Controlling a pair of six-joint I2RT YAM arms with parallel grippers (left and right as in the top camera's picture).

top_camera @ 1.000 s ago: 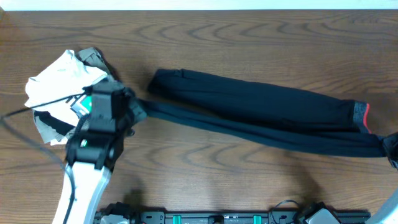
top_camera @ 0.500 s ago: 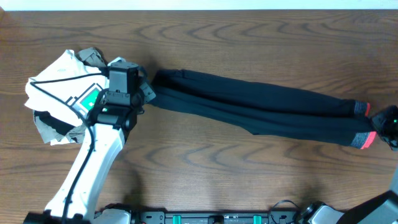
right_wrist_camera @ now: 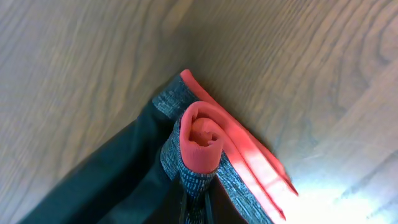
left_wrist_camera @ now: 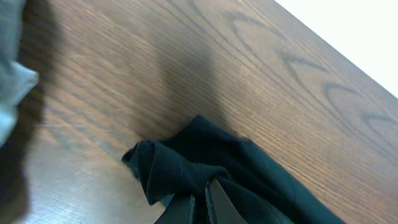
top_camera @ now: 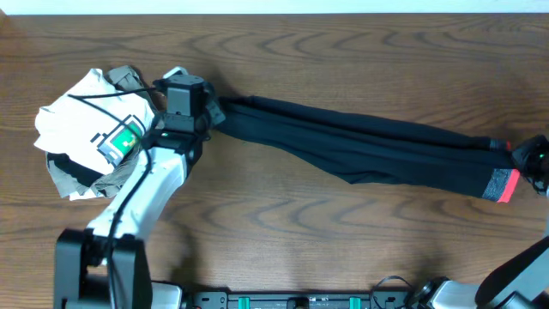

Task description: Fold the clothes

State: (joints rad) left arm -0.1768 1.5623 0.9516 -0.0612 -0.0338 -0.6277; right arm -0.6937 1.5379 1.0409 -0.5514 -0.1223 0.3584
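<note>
Black pants [top_camera: 360, 142] lie stretched long across the wooden desk [top_camera: 343, 51], running from upper left and sloping slightly down to the right, the legs lying close along each other. The left tool [top_camera: 211, 110] is clamped on the waist end. In the left wrist view its tips meet at the bottom edge with bunched black cloth pinched between them, and a fold of that cloth spills forward onto the wood. The right tool [top_camera: 525, 160] sits at the far right edge of the desk, at the leg ends, where a grey cuff [top_camera: 504, 184] with a red lining shows. In the right wrist view the cuff is curled so the red turns outward in a roll, a second red strip lies flat on the desk beside it, and the tool's tips, barely seen at the bottom edge, are pressed narrow on the grey band. A crumpled pile [top_camera: 73, 129] of other clothes, mostly white with grey and dark pieces, rests at the left end of the desk, just beside the waist end. The left arm [top_camera: 141, 193] crosses over the pile's right edge.
</note>
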